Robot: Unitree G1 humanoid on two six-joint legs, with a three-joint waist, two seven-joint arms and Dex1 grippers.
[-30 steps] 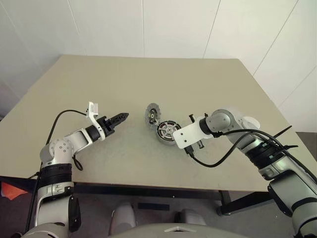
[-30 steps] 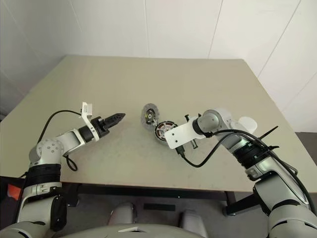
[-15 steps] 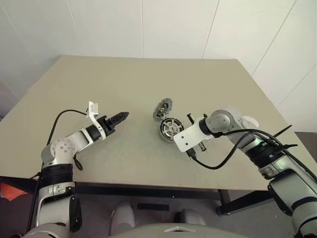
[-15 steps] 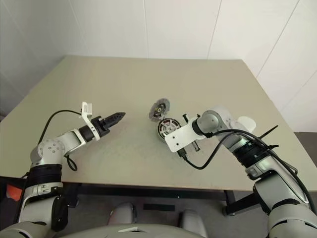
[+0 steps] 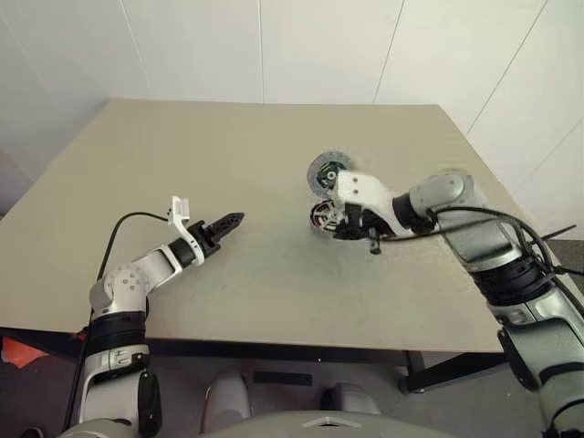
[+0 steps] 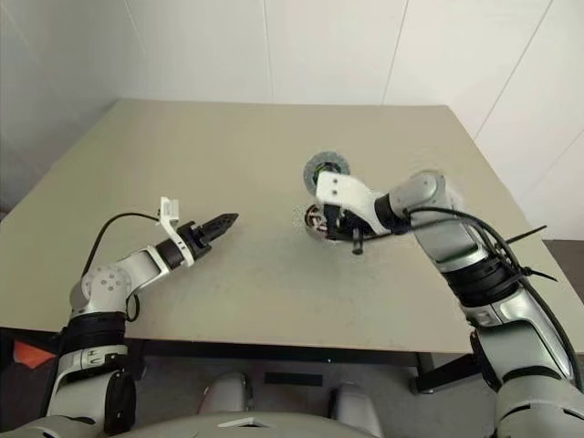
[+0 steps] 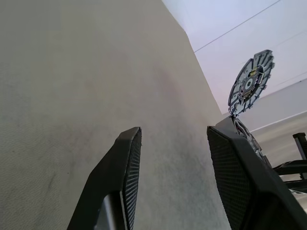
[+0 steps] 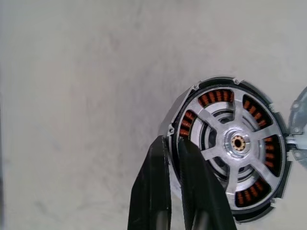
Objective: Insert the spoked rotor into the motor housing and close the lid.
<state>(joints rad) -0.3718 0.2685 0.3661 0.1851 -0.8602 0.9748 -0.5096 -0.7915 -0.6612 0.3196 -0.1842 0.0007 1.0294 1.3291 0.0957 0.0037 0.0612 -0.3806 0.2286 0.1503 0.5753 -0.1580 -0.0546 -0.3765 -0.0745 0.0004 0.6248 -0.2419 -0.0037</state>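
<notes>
Hovering low over the table (image 5: 228, 301) at lower left of the head view, the left gripper (image 5: 230, 220) points toward the middle with its jaws parted and nothing between them. Farther in, right of centre, the right gripper (image 8: 175, 146) has its black fingers closed on the rim of the motor housing (image 8: 230, 148), which sits on the table at centre right of the head view. Inside the housing the spoked rotor (image 8: 238, 142) appears seated: pale silver spokes run from a brass-coloured hub to an outer ring, with copper windings showing through the gaps. Just beyond, toward the upper centre of the head view, the lid (image 5: 327, 172) stands tilted up, touching the housing's far edge, a grey ribbed disc with a dark hub and small green marks. The judgement from here is that closing is the step left, and the risk lies in the closed fingertips at the rim: a push could slide the housing or tip the lid off sideways rather than down, leaving it misaligned.
</notes>
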